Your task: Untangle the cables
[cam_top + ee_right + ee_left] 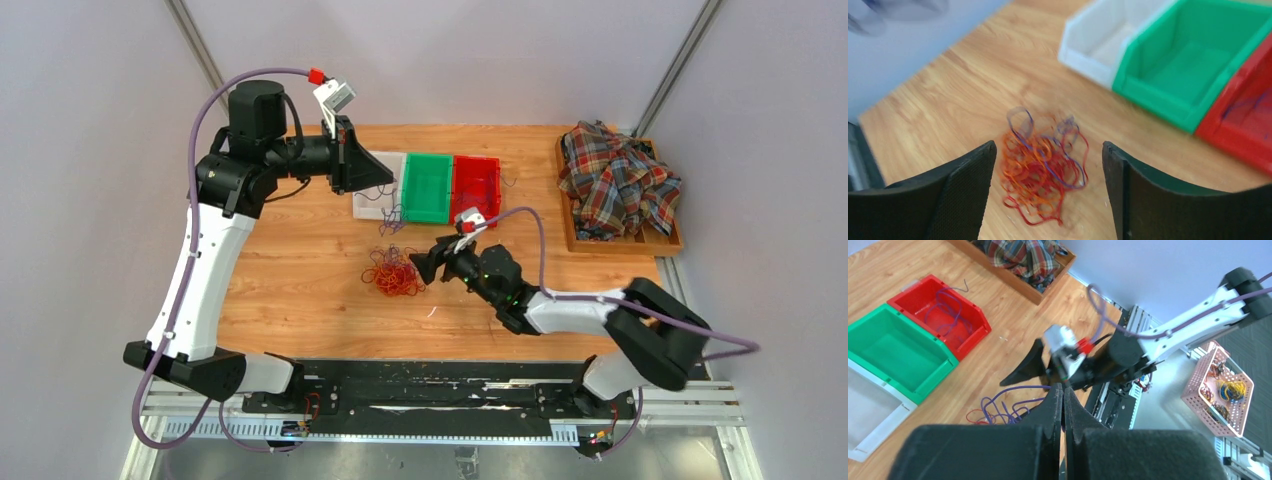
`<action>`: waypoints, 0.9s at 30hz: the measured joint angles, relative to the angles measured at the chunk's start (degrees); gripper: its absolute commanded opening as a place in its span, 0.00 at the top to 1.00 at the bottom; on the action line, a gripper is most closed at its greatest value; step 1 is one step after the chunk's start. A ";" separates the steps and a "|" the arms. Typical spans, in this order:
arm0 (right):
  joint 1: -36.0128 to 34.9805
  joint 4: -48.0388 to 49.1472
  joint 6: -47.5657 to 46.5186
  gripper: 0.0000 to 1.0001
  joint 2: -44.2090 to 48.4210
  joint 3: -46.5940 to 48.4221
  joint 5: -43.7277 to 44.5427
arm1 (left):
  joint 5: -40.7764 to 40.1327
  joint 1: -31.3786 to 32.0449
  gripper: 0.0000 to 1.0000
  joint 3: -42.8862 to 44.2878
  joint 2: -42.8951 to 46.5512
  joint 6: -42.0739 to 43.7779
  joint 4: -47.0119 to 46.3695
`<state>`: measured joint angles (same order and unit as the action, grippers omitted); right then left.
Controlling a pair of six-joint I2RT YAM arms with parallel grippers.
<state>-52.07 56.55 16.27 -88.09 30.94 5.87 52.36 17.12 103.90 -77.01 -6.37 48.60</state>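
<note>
The cables [393,272] lie as a red, orange and purple wiry bunch on the wooden table, in front of the bins. My right gripper [420,268] sits just right of the bunch. In the right wrist view it [1049,147] is open, with the bunch [1040,170] on the table between and beyond its fingers, untouched. My left gripper [385,177] hovers over the white bin, jaws pressed together. A purple cable [1003,407] runs up to its tips [1063,386] and loops hang below it [392,215].
The white bin [365,206], green bin [428,156] and red bin [478,158] stand in a row at the back. A purple cable [943,310] lies in the red bin. A wooden tray [575,240] with a plaid cloth [620,180] stands at the right.
</note>
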 measured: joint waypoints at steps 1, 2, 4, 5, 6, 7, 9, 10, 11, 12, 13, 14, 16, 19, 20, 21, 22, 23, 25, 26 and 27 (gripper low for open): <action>0.07 -1.31 -0.35 0.19 2.73 -0.04 -0.33 | -0.07 0.11 0.99 -0.44 0.00 0.17 -0.04; 0.11 -2.12 -0.85 0.18 5.88 0.15 -1.01 | -0.20 0.28 0.99 -0.96 0.00 0.42 0.00; 0.13 -3.82 -1.64 0.15 11.52 1.60 -2.54 | -0.57 0.72 0.99 -1.90 0.00 1.01 0.00; 0.13 -4.26 -2.03 0.14 13.33 2.62 -3.28 | -0.70 0.96 0.99 -2.38 0.00 1.33 0.00; 0.13 -5.14 -2.60 0.14 15.23 4.35 -4.35 | -1.05 1.38 0.99 -2.89 0.00 1.66 0.07; 0.13 -5.79 -3.13 0.14 16.52 6.32 -5.57 | -1.20 1.70 0.99 -3.26 -0.02 1.86 0.07; 0.13 -7.15 -4.13 0.15 17.55 10.03 -7.54 | -1.62 2.64 0.99 -3.76 -0.13 2.32 0.24; 0.13 -7.85 -4.44 0.17 17.55 11.63 -8.41 | -1.70 3.06 0.99 -3.89 -0.17 2.51 0.35; 0.24 -8.74 -4.81 0.19 17.27 13.49 -9.53 | -1.81 3.48 0.99 -4.00 -0.17 2.78 0.42; 0.48 -9.55 -5.01 0.22 16.74 15.15 -10.73 | -1.84 3.82 0.99 -4.04 -0.17 2.91 0.46; 0.70 -10.32 -5.03 0.26 16.15 16.44 -11.74 | -1.88 4.11 0.99 -4.07 -0.17 2.95 0.46; 1.05 -11.32 -4.94 0.30 15.15 18.18 -13.03 | -1.88 4.37 0.99 -4.04 -0.17 2.99 0.46; 2.01 -13.05 -4.04 0.38 12.98 20.87 -15.08 | -1.86 4.74 0.99 -4.04 -0.17 2.97 0.46; 3.43 -14.86 -2.05 0.42 10.49 22.75 -16.94 | -1.86 4.98 0.99 -4.04 -0.17 2.93 0.46; 3.72 -15.08 -1.25 0.42 9.97 22.77 -17.38 | -1.88 5.09 0.99 -3.98 -0.17 2.91 0.48; 3.91 -15.39 -0.61 0.42 9.57 22.77 -17.79 | -1.88 5.20 0.99 -3.89 -0.17 2.89 0.46; 4.13 -15.52 0.11 0.42 9.14 22.77 -18.23 | -1.86 5.27 0.99 -3.76 -0.17 2.84 0.50; 4.26 -15.52 0.85 0.43 8.68 22.77 -18.78 | -1.88 5.46 0.99 -3.50 -0.20 2.75 0.57; 4.26 -15.45 1.92 0.44 8.00 22.77 -19.71 | -1.88 5.86 0.99 -2.73 -0.26 2.69 0.61; 4.26 -15.23 2.45 0.44 7.56 22.77 -20.31 | -1.86 6.03 0.99 -2.34 -0.31 2.64 0.61; 4.26 -14.91 3.08 0.45 7.02 22.77 -20.90 | -1.86 6.27 0.99 -1.95 -0.39 2.54 0.63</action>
<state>-47.81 41.65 19.35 -81.08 53.71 -15.03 50.50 23.40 101.95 -77.41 -3.84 49.23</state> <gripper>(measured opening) 0.565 0.017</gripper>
